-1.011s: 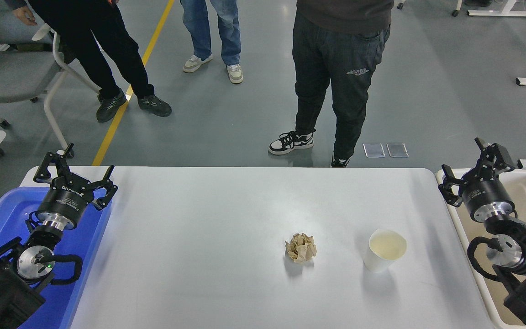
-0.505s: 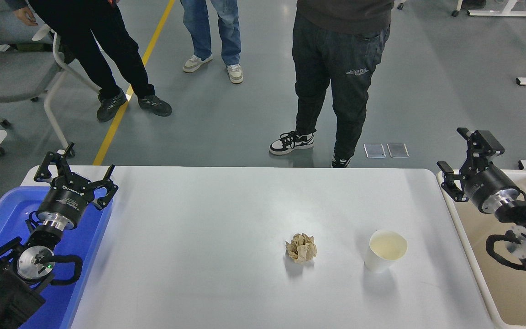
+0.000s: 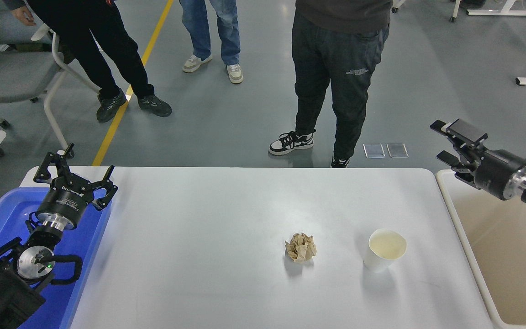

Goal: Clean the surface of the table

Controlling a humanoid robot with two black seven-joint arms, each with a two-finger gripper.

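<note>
The white table surface [image 3: 199, 228] fills the middle of the head view. On it lie a crumpled tan paper ball [image 3: 300, 248] and, to its right, an upright white paper cup [image 3: 385, 250]. My right gripper [image 3: 448, 142] hangs open and empty above the cream-white tub, near the table's far right corner, pointing left. It is well above and behind the cup. My left gripper [image 3: 75, 176] stays parked open over the blue tub at the lower left.
A blue tub [image 3: 2, 224] sits at the table's left edge and a cream-white tub [image 3: 500, 256] at its right edge. Three people stand beyond the far edge; the nearest one's legs [image 3: 336, 91] are close to the table. A grey chair [image 3: 16, 73] is at the upper left.
My right arm has risen and swung up and outward, the gripper turning from pointing up-left to pointing left, higher over the cream-white tub. The left arm, paper ball and cup have not moved.
</note>
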